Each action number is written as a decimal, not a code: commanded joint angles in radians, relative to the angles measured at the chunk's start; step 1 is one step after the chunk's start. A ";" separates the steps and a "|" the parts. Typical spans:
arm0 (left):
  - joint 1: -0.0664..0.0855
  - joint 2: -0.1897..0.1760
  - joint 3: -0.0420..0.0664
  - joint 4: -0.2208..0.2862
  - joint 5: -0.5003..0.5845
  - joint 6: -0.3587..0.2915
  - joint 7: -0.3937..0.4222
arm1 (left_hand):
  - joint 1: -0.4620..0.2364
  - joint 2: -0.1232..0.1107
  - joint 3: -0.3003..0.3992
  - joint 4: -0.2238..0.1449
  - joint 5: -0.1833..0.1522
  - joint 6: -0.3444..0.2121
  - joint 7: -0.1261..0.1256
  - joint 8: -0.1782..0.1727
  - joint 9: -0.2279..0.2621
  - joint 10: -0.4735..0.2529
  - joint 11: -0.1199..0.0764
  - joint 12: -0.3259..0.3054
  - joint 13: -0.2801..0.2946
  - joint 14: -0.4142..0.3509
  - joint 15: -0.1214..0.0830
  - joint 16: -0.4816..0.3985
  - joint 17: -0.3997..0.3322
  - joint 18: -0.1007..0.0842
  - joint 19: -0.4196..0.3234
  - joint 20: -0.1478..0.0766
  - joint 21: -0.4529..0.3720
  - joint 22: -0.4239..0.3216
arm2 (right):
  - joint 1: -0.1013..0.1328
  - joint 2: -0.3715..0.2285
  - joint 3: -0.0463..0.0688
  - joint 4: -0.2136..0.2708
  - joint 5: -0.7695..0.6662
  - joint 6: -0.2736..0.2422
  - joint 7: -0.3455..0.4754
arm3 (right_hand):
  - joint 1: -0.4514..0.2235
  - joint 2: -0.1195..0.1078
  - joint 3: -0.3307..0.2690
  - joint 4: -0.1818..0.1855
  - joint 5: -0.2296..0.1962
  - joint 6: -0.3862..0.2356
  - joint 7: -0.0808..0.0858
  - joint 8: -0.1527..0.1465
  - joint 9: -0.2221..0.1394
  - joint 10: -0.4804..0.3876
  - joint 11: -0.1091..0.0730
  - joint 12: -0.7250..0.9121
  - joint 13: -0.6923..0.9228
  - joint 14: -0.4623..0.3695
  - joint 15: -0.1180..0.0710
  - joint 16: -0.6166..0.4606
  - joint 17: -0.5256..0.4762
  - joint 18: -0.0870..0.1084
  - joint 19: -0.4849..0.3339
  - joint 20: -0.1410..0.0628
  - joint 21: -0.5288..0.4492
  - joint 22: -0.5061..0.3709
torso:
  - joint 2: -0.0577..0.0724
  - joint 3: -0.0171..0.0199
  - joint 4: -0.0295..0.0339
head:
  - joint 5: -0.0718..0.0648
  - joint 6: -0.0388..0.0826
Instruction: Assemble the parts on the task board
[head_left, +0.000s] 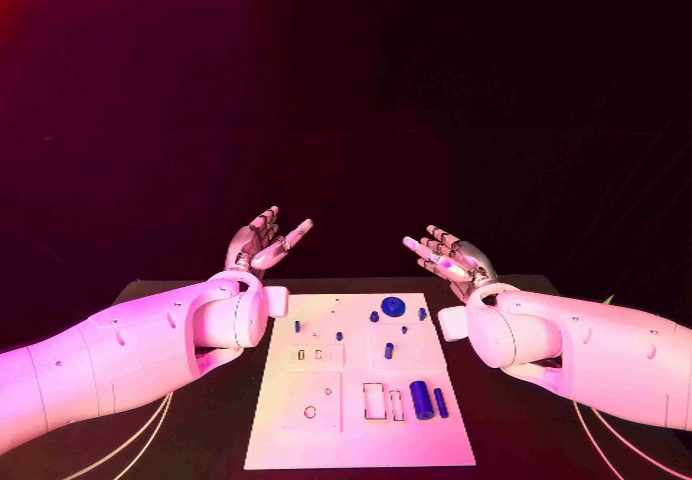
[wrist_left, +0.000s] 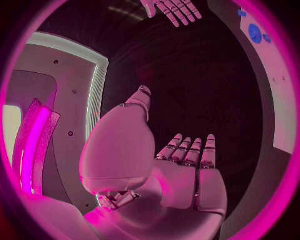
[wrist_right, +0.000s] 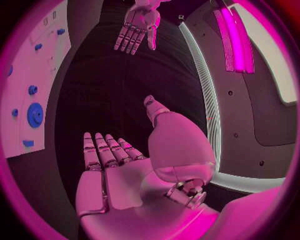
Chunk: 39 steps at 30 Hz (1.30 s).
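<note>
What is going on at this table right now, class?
Nothing is being handled yet. The left hand and right hand are both raised beyond the far end of the task board, fingers spread and holding nothing. On the board lie blue parts: a round disc near the far end and a thick cylinder nearer the robot.

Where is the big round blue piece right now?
In the head view the big round blue piece sits on the white task board, near its far edge, toward the right robot hand. Smaller blue parts lie just beside it.
</note>
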<state>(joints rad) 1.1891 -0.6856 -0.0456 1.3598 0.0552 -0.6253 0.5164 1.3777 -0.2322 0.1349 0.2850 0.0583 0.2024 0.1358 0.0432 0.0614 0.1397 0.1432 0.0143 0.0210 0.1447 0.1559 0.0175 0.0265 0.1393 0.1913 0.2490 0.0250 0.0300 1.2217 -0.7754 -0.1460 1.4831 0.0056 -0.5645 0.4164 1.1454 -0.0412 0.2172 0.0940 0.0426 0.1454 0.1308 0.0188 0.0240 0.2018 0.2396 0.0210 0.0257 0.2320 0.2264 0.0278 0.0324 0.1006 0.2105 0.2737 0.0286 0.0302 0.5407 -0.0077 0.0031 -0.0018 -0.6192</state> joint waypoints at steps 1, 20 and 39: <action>0.002 0.003 0.000 -0.002 0.026 0.074 0.026 | 0.059 -0.010 0.005 0.016 0.006 0.016 0.060 0.008 0.003 0.008 0.012 0.008 0.002 0.005 0.015 0.006 0.002 0.018 0.006 0.015 0.008 0.002 | 0.025 0.002 -0.018 -0.016 -0.022 0.194 -0.068 | 0.078 0.000 0.012 -0.012 0.007 0.030 0.163 0.011 0.006 0.030 0.017 0.009 0.004 0.040 0.009 0.009 0.006 0.022 0.022 0.018 0.010 0.006 | 0.000 -0.0005 0.0001 | 0.000 0.000; 0.007 -0.070 0.001 0.052 0.019 0.107 0.024 | 0.087 0.113 0.129 0.004 -0.006 0.398 0.116 0.150 0.106 0.543 0.095 0.089 0.039 0.589 0.053 0.171 0.113 0.017 0.482 0.042 0.204 0.089 | 0.070 -0.014 -0.035 -0.091 -0.587 0.079 -0.104 | 0.229 -0.015 0.102 -0.184 0.007 0.652 0.127 0.191 0.118 0.704 -0.029 0.096 0.039 0.671 -0.048 0.157 0.091 0.079 0.535 0.014 0.158 0.060 | 0.025 0.0012 0.0040 | -0.011 -0.039; 0.017 -0.157 0.009 0.195 -0.057 0.167 -0.028 | 0.121 0.086 0.163 -0.013 -0.007 0.576 0.108 0.214 0.140 0.799 0.055 0.098 0.046 0.749 0.004 0.234 0.174 0.045 0.664 0.013 0.319 0.119 | 0.108 0.007 -0.031 -0.113 -1.243 0.197 -0.381 | 0.166 -0.119 0.240 -0.212 0.086 0.828 0.057 0.190 0.128 0.926 -0.116 0.051 0.043 1.089 -0.183 0.368 0.261 0.081 0.876 -0.125 0.367 0.145 | 0.089 -0.0104 0.0363 | -0.048 -0.046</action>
<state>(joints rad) 1.2039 -0.8397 -0.0378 1.5434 0.0337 -0.5001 0.4980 1.4923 -0.1474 0.2944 0.2731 0.0574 0.7706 0.1997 0.2533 0.2008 0.9330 0.1974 0.1180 0.0674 0.8864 0.1610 0.2471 0.1996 0.1701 0.8498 0.2620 0.3414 0.1486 1.3288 -0.7707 -0.1778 1.3704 -1.0258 -0.4268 0.1183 1.3202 -0.1282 0.4425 -0.1162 0.1212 0.9189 0.2120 0.1979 0.1404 1.0625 0.1533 0.0821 0.0662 1.1941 0.0889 0.3104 0.2240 0.1703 0.9761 0.2017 0.3128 0.1354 0.6147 -0.0140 0.0308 -0.0441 -0.6665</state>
